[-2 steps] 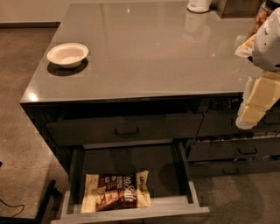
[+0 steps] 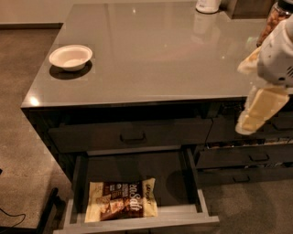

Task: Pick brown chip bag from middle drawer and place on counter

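The brown chip bag (image 2: 121, 201) lies flat in the open middle drawer (image 2: 201, 203), near its front left, dark brown in the centre with cream ends. The glossy grey counter (image 2: 160, 50) tops the dark cabinets above it. My gripper (image 2: 240, 98) hangs at the right edge of the view, in front of the counter's front right edge, well above and to the right of the bag. Its cream fingers (image 2: 257, 109) stand apart and hold nothing.
A small white bowl (image 2: 71, 56) sits on the counter's left side. A white container (image 2: 208, 5) and a jar (image 2: 274, 20) stand at the back right. A closed drawer with a black handle (image 2: 132, 136) is above the open one; more drawers (image 2: 249, 157) are at right.
My gripper has shifted slightly to the left. The bag, drawer and bowl have not moved.
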Controlling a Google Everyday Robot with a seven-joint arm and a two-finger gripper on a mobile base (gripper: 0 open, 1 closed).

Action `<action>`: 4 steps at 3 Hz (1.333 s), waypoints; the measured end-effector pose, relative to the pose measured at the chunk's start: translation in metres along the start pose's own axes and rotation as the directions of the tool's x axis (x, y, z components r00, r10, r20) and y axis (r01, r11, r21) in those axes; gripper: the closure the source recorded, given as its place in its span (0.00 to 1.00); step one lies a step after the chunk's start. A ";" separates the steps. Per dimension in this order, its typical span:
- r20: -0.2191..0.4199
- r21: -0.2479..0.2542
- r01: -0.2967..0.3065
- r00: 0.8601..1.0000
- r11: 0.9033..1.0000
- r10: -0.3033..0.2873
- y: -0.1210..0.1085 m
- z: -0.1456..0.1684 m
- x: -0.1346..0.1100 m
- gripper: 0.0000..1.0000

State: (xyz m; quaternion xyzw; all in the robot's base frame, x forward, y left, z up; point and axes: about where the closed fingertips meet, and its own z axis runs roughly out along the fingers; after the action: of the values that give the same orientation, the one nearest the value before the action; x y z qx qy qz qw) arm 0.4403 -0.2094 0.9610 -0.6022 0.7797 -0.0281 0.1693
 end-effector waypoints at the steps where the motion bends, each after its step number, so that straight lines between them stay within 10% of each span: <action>1: 0.071 -0.021 0.005 0.997 1.000 -0.003 0.016 0.045 -0.017 0.41; 3: 0.192 -0.096 0.041 0.981 0.995 -0.022 0.065 0.172 -0.068 0.87; 4: 0.198 -0.078 0.039 0.980 0.996 -0.023 0.065 0.176 -0.070 1.00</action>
State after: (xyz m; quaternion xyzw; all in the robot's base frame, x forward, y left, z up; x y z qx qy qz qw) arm 0.4477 -0.0973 0.7949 -0.6205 0.7501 0.0606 0.2205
